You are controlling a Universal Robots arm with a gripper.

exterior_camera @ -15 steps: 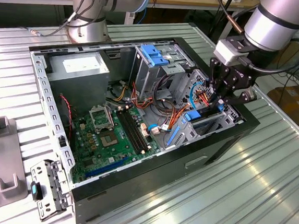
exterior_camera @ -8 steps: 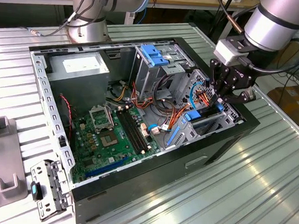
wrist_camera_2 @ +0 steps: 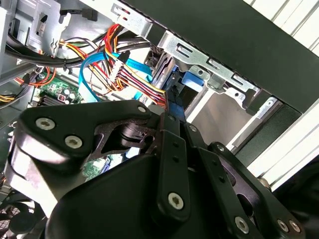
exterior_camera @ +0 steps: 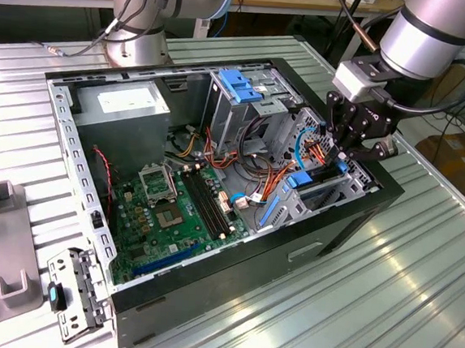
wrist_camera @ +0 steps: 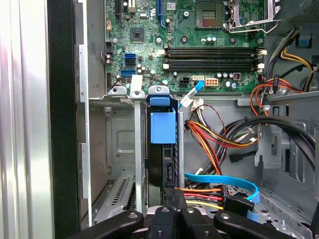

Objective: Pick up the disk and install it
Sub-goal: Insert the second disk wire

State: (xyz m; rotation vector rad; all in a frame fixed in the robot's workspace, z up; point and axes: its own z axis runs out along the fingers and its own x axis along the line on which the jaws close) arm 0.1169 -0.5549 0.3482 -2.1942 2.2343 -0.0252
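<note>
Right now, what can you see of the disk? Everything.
In the first wrist view the disk stands on edge in a slot of the metal drive cage, seen edge-on: a thin dark edge with blue plastic at the end towards the motherboard. Its label face is hidden. Cage walls flank both sides. The gripper sits right at its other end; contact cannot be told. Coloured cables run beside it.
</note>
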